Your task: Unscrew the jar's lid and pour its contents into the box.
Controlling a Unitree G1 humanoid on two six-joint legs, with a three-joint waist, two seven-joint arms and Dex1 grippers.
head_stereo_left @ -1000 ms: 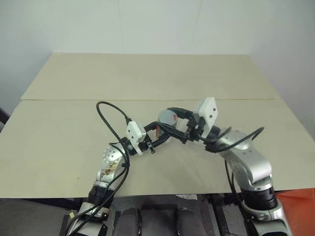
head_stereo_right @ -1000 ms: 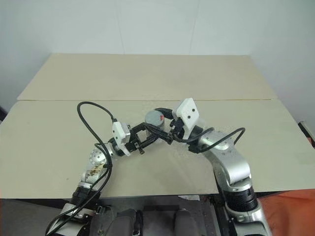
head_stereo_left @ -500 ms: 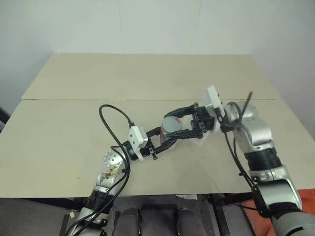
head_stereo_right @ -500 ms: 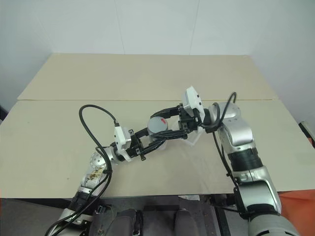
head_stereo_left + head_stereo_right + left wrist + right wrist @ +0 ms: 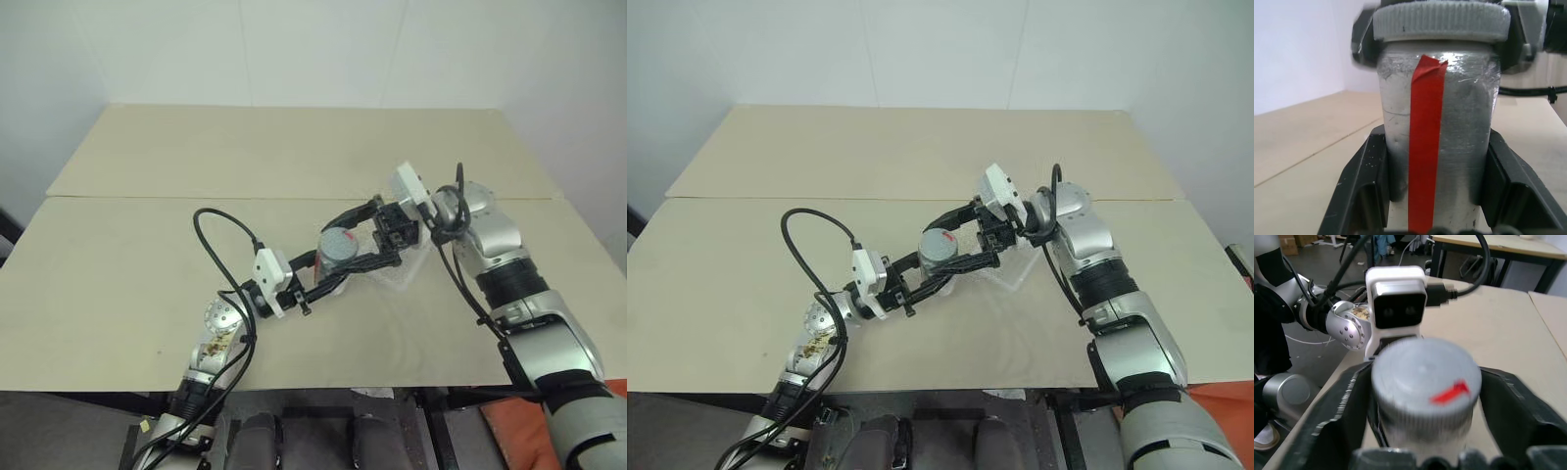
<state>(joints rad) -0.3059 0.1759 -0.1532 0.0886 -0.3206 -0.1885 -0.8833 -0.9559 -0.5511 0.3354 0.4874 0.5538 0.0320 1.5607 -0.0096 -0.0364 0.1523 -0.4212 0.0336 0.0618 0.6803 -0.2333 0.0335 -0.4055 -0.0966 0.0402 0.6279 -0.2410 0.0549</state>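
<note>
The jar [image 5: 1435,127], silvery with a red tape strip, stands upright above the table, and my left gripper [image 5: 333,277] is shut on its body. The grey ribbed lid [image 5: 1425,382], marked with a red patch, sits on top of the jar. My right gripper [image 5: 338,250] reaches in from the right, its fingers [image 5: 1337,416] standing open on either side of the lid with small gaps. The clear plastic box [image 5: 407,266] lies on the table under the right wrist, partly hidden by it.
A tan table [image 5: 147,245] made of two boards with a seam runs to a white wall. A black cable [image 5: 211,230] loops up from my left arm. The right forearm [image 5: 500,264] comes in from the table's right front.
The right arm swung its elbow up and outward and turned the wrist, so the gripper now points left. Its fingers let go of the lid and opened. The left gripper and jar held still.
</note>
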